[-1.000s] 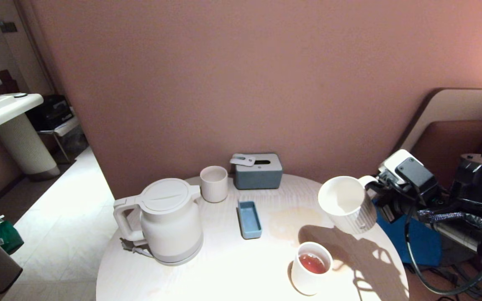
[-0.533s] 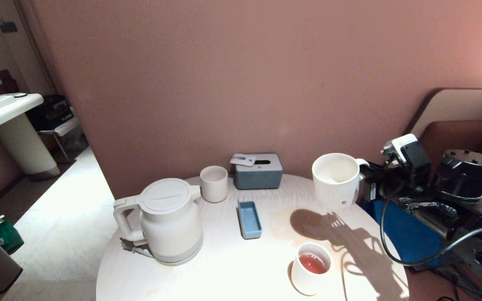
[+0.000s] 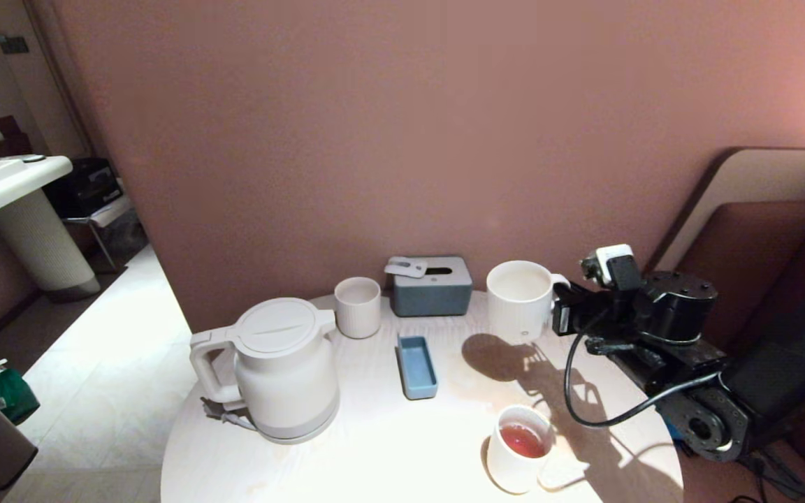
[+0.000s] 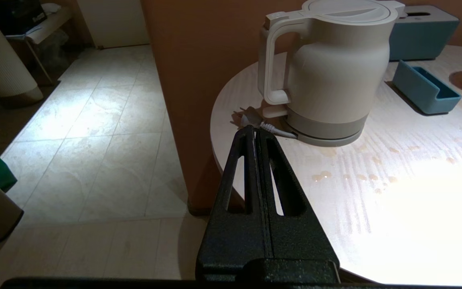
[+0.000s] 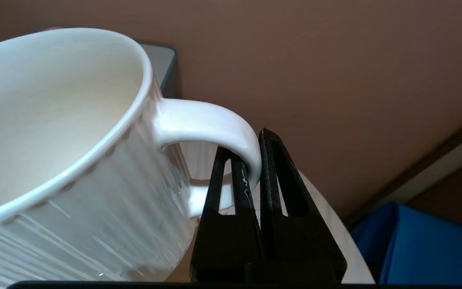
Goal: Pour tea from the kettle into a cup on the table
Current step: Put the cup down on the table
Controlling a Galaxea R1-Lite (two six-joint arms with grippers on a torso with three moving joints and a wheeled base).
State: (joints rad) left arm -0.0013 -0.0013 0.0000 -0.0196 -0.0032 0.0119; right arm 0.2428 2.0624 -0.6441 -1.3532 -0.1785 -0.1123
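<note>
Since one second ago my right arm has swung the cup (image 3: 520,299) from the right edge of the table (image 3: 388,447) toward its far edge, and turned it from tilted to upright. Now the cup hangs just above the far-right part of the tabletop, beside the grey tissue box (image 3: 432,286), with its mouth up and its handle pointing right toward the arm. Whether its bottom touches the wood I cannot tell; its shadow falls just in front of it.

By size, first comes the table, whose near edge is cut off in the head view. Next is the kettle (image 3: 284,370), upright near the left edge, with its handle to the left and its spout to the right. Its grey cord lies beside its foot.

My right gripper (image 5: 255,160) is closed on the loop handle of the cup, one finger inside the loop and one outside. My left gripper (image 4: 254,134) is parked off the left edge, its fingers pressed together on nothing.

A ribbed tumbler (image 3: 358,306) stands at the far edge, a blue tray (image 3: 416,366) lies in the middle, and a smooth cup (image 3: 518,448) with red tea (image 3: 521,440) stands near the near-right edge.
</note>
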